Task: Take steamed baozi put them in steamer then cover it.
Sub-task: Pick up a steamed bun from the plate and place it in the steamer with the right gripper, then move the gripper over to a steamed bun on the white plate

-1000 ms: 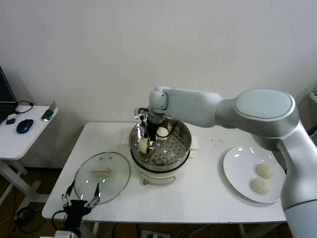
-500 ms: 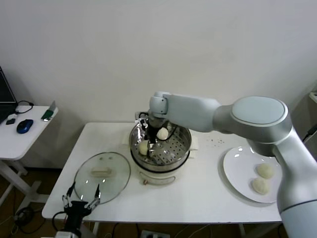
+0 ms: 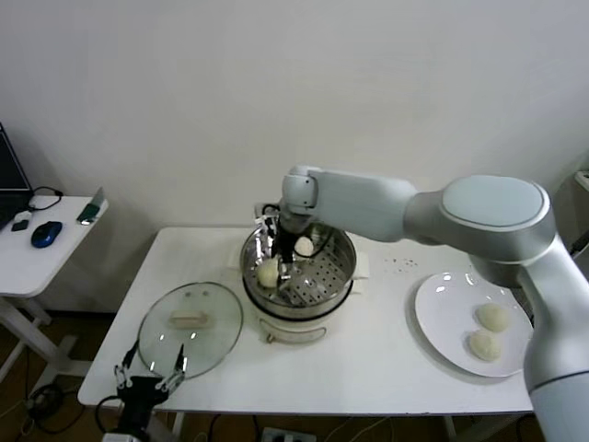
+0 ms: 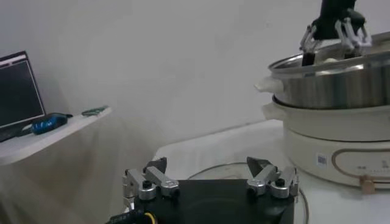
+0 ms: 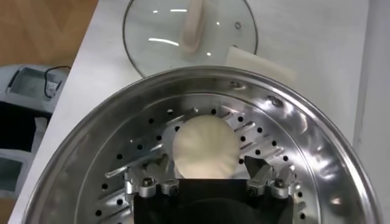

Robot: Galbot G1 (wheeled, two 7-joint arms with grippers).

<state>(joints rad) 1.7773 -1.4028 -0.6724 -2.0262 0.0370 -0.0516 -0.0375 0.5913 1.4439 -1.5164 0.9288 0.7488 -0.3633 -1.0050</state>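
Steamer: you see the steel steamer (image 3: 299, 276) on its white base, centre-rear of the white worktop (image 3: 368, 354), uncovered, perforated tray exposed.
Baozi in steamer: one bun (image 3: 268, 274) lies on the tray at the robot's-left side; a second bun (image 3: 304, 246) lies toward the rear. In the right wrist view the first bun (image 5: 205, 148) rests on the perforations between the spread fingers.
Baozi on plate: two buns (image 3: 492, 318) (image 3: 485, 345) lie side by side on the white plate (image 3: 451, 318) at the worktop's right edge.
Right end effector: you find the right end effector (image 3: 279, 258) inside the steamer, just above the left bun, fingers spread apart, pinching nothing.
Left end effector: the left end effector (image 3: 147, 376) hangs at the front-left edge of the worktop, below the lid, fingers spread wide, nothing held.
Cover: the glass cover (image 3: 190, 328) lies flat on the worktop, left of the steamer, cream handle up.
Surroundings: a side table (image 3: 37, 253) stands at far left, carrying a blue mouse (image 3: 45, 234).
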